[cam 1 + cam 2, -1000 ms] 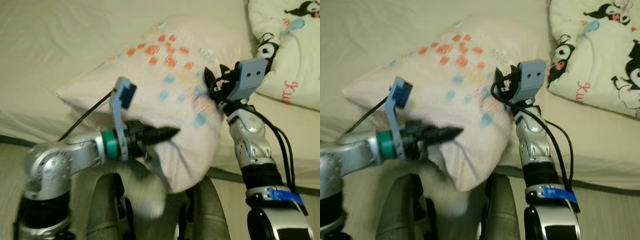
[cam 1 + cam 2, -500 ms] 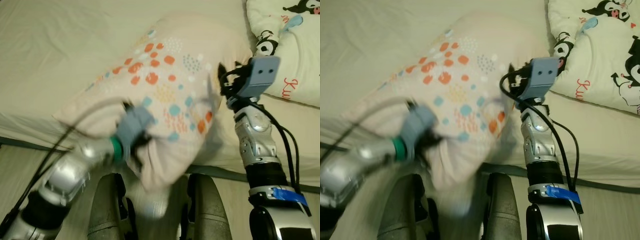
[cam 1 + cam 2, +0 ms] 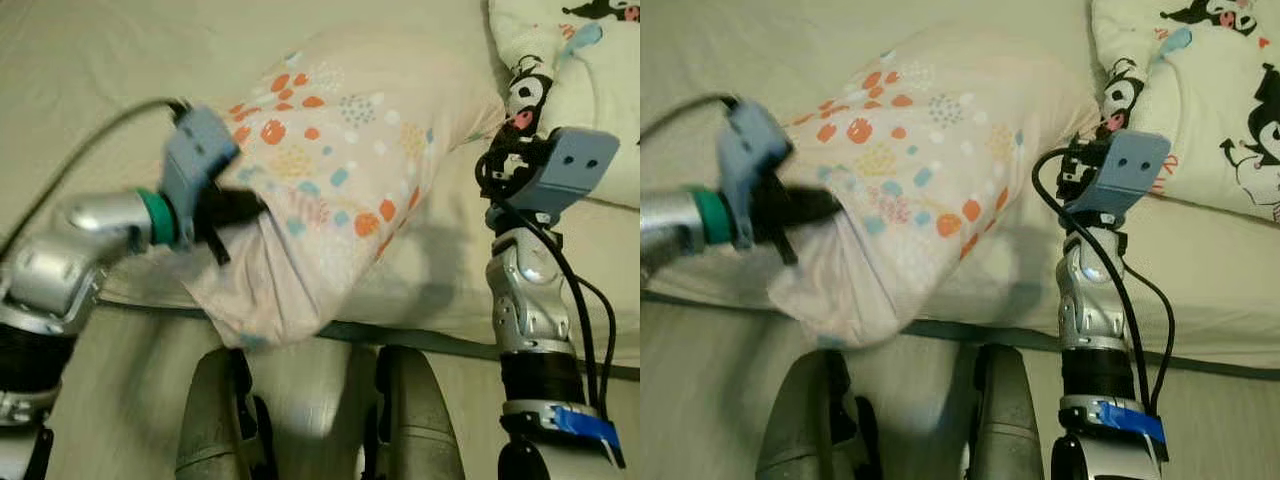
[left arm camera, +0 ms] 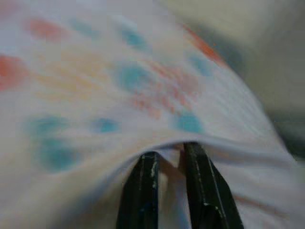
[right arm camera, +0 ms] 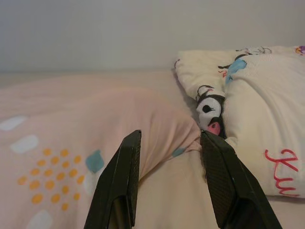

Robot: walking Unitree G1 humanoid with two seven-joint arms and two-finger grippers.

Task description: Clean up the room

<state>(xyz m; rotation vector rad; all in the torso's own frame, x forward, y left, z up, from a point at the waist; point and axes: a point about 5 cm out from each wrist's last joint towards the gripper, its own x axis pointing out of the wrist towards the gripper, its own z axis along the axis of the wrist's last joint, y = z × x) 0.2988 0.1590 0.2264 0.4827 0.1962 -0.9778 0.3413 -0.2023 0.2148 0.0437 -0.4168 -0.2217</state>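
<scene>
Nearest the robot, the left gripper (image 4: pixel 164 160) has its jaws pinched together on a fold of the spotted pillow (image 3: pixel 330 190), gripping the cloth at the pillow's near end, which sags over the edge of the bed (image 3: pixel 120 60). The rest of the pillow stretches away from those jaws, up and across the mattress.

The hold looks thin: only a ridge of cover sits between the jaws, so a quick pull could let the fabric slip out, and the overhanging end might then slide to the floor. Dragging by the cover alone could also bunch the case while the filling stays put.

Further along, the right gripper (image 5: pixel 169 176) has its jaws spread apart and holds nothing. The pillow's far end lies just ahead of and below them, apparently not touching. Beyond and beside those jaws rests a cream cartoon-print quilt (image 3: pixel 1210 100), bunched close against the pillow's far corner; a sweep of the right arm could snag it.
</scene>
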